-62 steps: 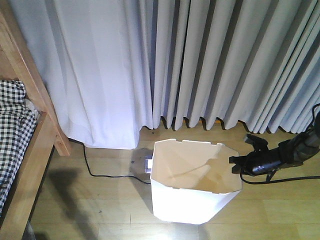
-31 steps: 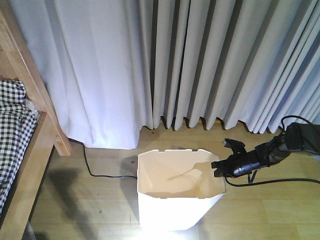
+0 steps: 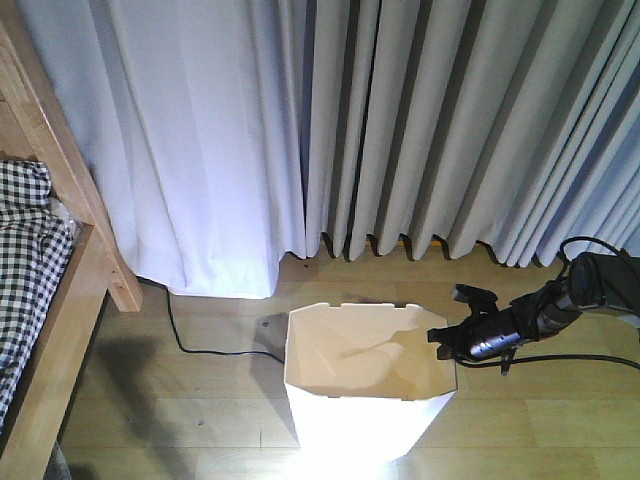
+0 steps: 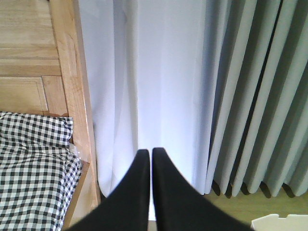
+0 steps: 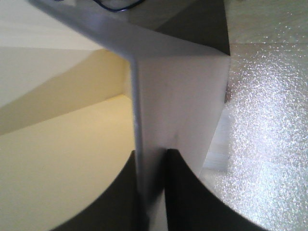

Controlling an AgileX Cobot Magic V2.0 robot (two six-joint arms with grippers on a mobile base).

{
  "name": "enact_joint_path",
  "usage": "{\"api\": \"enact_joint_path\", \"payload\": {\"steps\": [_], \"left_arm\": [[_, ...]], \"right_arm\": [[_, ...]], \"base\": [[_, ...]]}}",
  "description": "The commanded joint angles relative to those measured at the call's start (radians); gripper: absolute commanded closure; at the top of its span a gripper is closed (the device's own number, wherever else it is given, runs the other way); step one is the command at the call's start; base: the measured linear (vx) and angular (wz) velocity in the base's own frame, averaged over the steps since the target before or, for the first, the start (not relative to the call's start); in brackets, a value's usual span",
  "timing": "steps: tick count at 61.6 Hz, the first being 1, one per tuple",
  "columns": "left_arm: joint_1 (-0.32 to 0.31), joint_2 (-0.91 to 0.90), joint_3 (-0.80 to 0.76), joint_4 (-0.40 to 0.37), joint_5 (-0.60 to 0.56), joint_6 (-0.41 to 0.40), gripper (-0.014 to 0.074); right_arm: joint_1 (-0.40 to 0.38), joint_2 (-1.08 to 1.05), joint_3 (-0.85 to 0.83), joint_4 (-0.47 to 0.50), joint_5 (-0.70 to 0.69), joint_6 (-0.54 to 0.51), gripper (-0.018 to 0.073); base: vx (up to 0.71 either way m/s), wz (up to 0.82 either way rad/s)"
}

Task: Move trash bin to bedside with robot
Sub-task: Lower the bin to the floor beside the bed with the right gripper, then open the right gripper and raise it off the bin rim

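The white trash bin (image 3: 365,420), cream inside, stands on the wooden floor before the curtains. My right gripper (image 3: 445,340), on a thin black arm, is shut on the bin's right rim. In the right wrist view the right gripper (image 5: 151,154) has one finger inside and one outside the bin wall (image 5: 178,96). The bedside's wooden frame (image 3: 60,170) with checked bedding (image 3: 25,260) is at the far left, apart from the bin. My left gripper (image 4: 150,154) is shut and empty, facing the curtain beside the bed post (image 4: 72,96). The bin's corner (image 4: 284,222) shows low right.
A black cable (image 3: 200,345) lies on the floor between the bed frame and the bin. A white curtain (image 3: 190,150) and grey pleated curtains (image 3: 450,130) hang behind. The right arm's cable (image 3: 580,358) trails on the floor at the right.
The bin and my right gripper moved left toward the bed compared with one second ago, then shifted back slightly right in the last half second. The grip on the rim held.
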Motion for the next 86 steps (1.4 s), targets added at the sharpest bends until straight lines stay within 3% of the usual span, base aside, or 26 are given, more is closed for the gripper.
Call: {"api": "enact_joint_path", "payload": {"steps": [1,16,31,40,50,68,86], "left_arm": [[-0.002,-0.009,0.029,-0.004,-0.07,-0.008,0.0602],[-0.002,-0.009,0.029,-0.004,-0.07,-0.008,0.0602],[-0.002,-0.009,0.029,-0.004,-0.07,-0.008,0.0602],[-0.002,-0.009,0.029,-0.004,-0.07,-0.008,0.0602],[-0.002,-0.009,0.029,-0.004,-0.07,-0.008,0.0602],[-0.002,-0.009,0.029,-0.004,-0.07,-0.008,0.0602],[-0.002,-0.009,0.029,-0.004,-0.07,-0.008,0.0602]], "right_arm": [[-0.002,-0.062,-0.021,0.043,0.144,0.0,0.0542],[-0.002,-0.045,-0.021,0.029,0.164,0.001,0.0467],[-0.003,-0.054,-0.021,-0.051,0.204,0.008,0.0227],[-0.003,-0.082,-0.02,-0.109,0.195,0.015,0.0146],[-0.003,-0.127,-0.02,-0.2,0.134,0.106,0.0147],[-0.005,-0.217,-0.015,-0.296,0.106,0.169,0.0149],[-0.017,-0.285,-0.015,-0.671,0.282,0.435,0.0232]], "base": [[0.0,0.0],[0.0,0.0],[0.0,0.0],[0.0,0.0],[0.0,0.0],[0.0,0.0],[0.0,0.0]]}}
